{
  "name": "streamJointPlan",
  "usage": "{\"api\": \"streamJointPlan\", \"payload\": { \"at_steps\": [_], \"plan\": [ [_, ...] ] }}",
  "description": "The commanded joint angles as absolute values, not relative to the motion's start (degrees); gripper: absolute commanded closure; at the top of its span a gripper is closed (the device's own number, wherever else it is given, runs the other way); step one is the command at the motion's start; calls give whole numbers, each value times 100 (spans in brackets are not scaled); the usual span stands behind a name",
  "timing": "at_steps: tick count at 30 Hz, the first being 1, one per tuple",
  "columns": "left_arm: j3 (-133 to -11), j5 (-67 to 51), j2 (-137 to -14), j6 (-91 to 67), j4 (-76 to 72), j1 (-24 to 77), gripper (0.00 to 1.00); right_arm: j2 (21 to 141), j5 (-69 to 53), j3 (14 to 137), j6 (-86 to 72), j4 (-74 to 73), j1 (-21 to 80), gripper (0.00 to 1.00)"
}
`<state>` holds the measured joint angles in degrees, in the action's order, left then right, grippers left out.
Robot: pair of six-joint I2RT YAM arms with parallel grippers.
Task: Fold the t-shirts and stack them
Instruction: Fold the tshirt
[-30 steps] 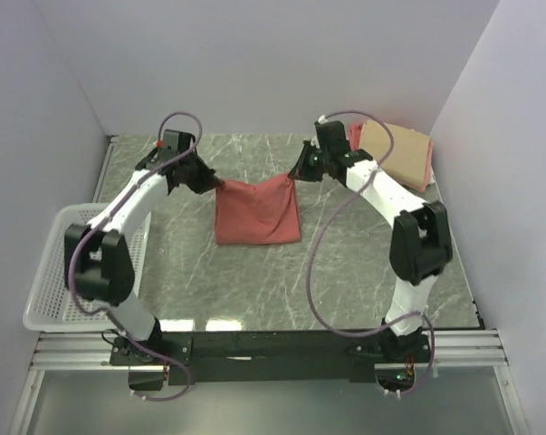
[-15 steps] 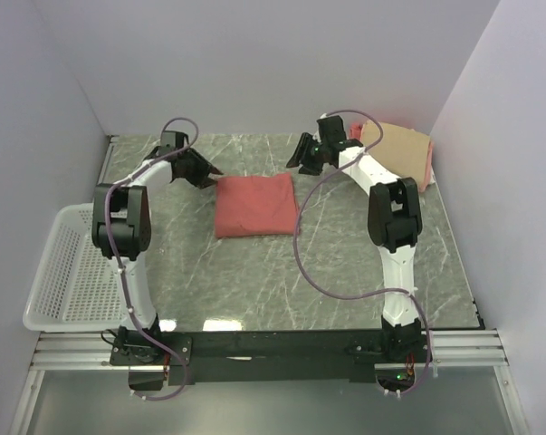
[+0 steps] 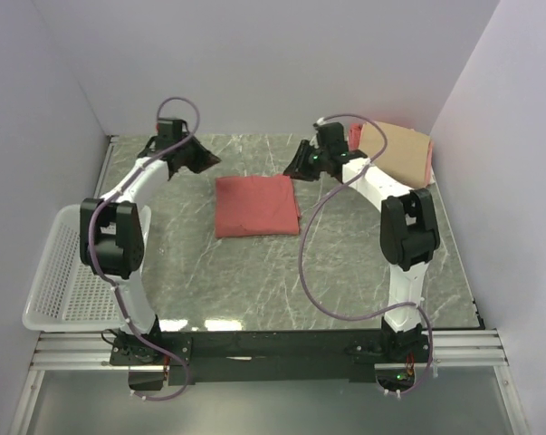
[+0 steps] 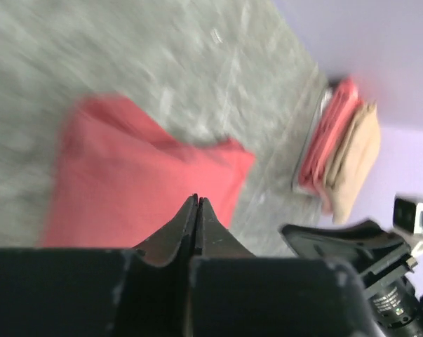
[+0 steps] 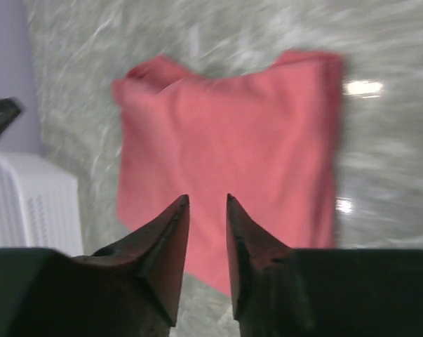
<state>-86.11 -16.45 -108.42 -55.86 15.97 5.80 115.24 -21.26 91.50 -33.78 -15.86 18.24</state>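
Pale lilac walls close in the grey marbled counter (image 3: 254,272) on three sides. Near its middle lies the salmon-red t-shirt (image 3: 256,206), folded into a nearly square packet and flat on the stone. Neither pincer touches it. I take this shirt as my mark for all other places.

Just beyond its far left corner hangs the left pincer (image 3: 209,160), apart from the cloth. In the left wrist view its two black fingers (image 4: 172,239) are pressed together up to the tips and grip nothing. Just beyond the far right corner of the shirt hangs the right pincer (image 3: 293,166), also apart from the cloth. In the right wrist view its fingers (image 5: 162,239) stand with only a narrow gap between the tips, and the gap holds nothing. The red shirt shows below them, a little blurred.

Further right of the red shirt and more to the back, in the corner of the counter, two more folded shirts lie in one stack. The tan t-shirt (image 3: 397,149) is on top, and the pink t-shirt (image 3: 355,136) is under it with only its edges showing. Well to the left of the red shirt, at the side of the counter, stands the white mesh basket (image 3: 64,281). From the red shirt towards the near edge, a purple cable (image 3: 309,272) hangs in a loop along the right arm.
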Motion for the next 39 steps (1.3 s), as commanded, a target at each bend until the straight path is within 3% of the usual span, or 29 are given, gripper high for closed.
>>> {"api": "streamJointPlan", "payload": {
  "at_steps": [1,7,17,27,29,34,39],
  "plan": [
    [-8683,-1301,-10792,-5379,2047,1115,99,11390,-2539,8974,-3542,-924,2170,67],
    [-8832,-1432,-11346,-5265,2004,1327,99,12083,-2971,9184,-3683,-633,2303,76],
    [-9668,-1222,-12699,-4895,1802,1002,100,13860,-3506,10800,-4015,-861,1793,77],
    [-9860,-1775,-12868,-5001,1591,633,99,13720,-3911,10406,-4527,-308,1363,76],
    [-9966,-1907,-12788,-4913,1626,624,93,13571,-3920,10389,-4422,-421,1327,76],
    [-10037,-1961,-12156,-4825,1652,685,72,13036,-3623,10196,-4105,-833,1239,71],
    [-9258,-1364,-11305,-4869,2170,1255,73,12578,-3085,9608,-3683,-1125,1204,55]
  ]
}}
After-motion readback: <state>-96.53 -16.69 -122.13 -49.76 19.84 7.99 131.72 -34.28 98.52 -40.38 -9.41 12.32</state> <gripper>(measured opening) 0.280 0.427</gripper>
